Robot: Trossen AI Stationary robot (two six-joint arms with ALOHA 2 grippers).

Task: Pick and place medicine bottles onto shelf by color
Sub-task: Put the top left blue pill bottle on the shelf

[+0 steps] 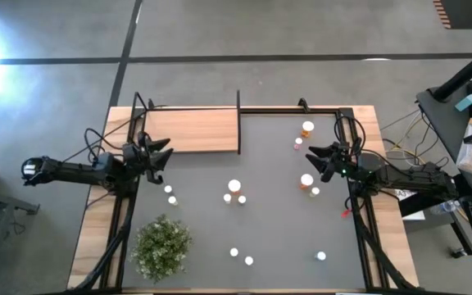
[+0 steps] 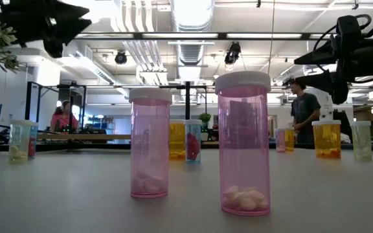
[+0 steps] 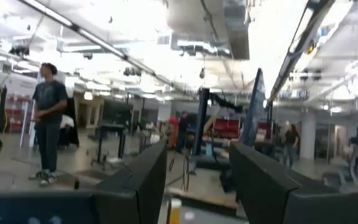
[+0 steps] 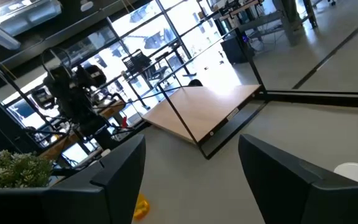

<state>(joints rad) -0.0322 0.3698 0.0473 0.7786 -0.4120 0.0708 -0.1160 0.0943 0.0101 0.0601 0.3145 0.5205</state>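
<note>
White-capped medicine bottles (image 1: pixel 234 187), orange and pink, stand scattered on the worktop (image 1: pixel 277 238); shelf (image 1: pixel 191 131) bare; left tool (image 1: pixel 159 156) and right tool (image 1: pixel 318 158) both part open, holding nothing

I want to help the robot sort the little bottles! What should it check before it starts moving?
1. Shelf bare and ready for bottles: ok, nothing stands on the board.
2. Left gripper open: ok, fingers apart, holding nothing.
3. Right gripper open: ok, fingers apart, holding nothing.
4. Bottles upright: ok for the two pink bottles nearest the low camera; the others look upright too.
5. A bottle close to the right gripper: ok, an orange bottle stands just beside it.
6. Plant out of the way: ok, it sits at the table's near left corner.
</note>
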